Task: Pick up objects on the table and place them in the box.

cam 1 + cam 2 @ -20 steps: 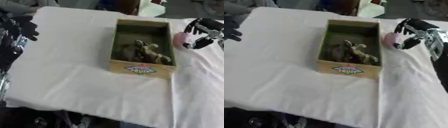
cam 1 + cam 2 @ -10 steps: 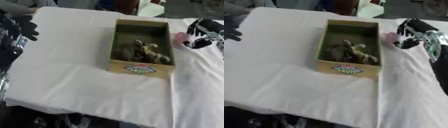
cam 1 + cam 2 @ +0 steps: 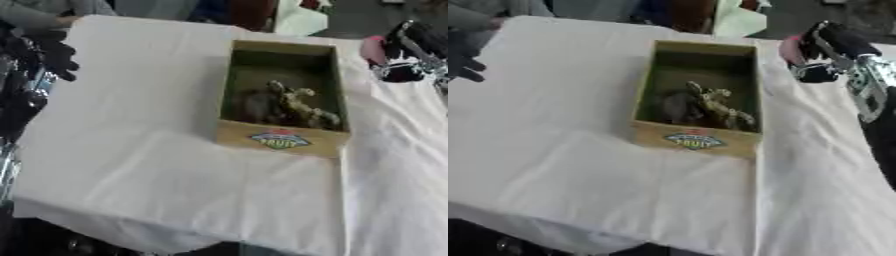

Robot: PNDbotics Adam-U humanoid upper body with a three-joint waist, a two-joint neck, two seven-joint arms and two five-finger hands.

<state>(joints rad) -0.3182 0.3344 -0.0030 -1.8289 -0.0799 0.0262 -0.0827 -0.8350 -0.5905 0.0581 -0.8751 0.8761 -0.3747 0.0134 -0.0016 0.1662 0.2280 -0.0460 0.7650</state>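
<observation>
A cardboard box (image 3: 695,139) with a fruit label on its front stands in the middle of the white-clothed table (image 3: 553,125). Inside it lie several small dark and tan toy figures (image 3: 706,106). My right hand (image 3: 826,52) is to the right of the box's far end, fingers curled round a pink object (image 3: 789,48) that it holds above the cloth. My left hand (image 3: 48,52) hangs at the table's left edge, black fingers relaxed and holding nothing.
The cloth drops over the table's near edge. A person's sleeve (image 3: 39,12) shows at the far left corner, and coloured items stand beyond the far edge.
My right hand has lifted the pink object a little. The left hand has stayed where it was.
</observation>
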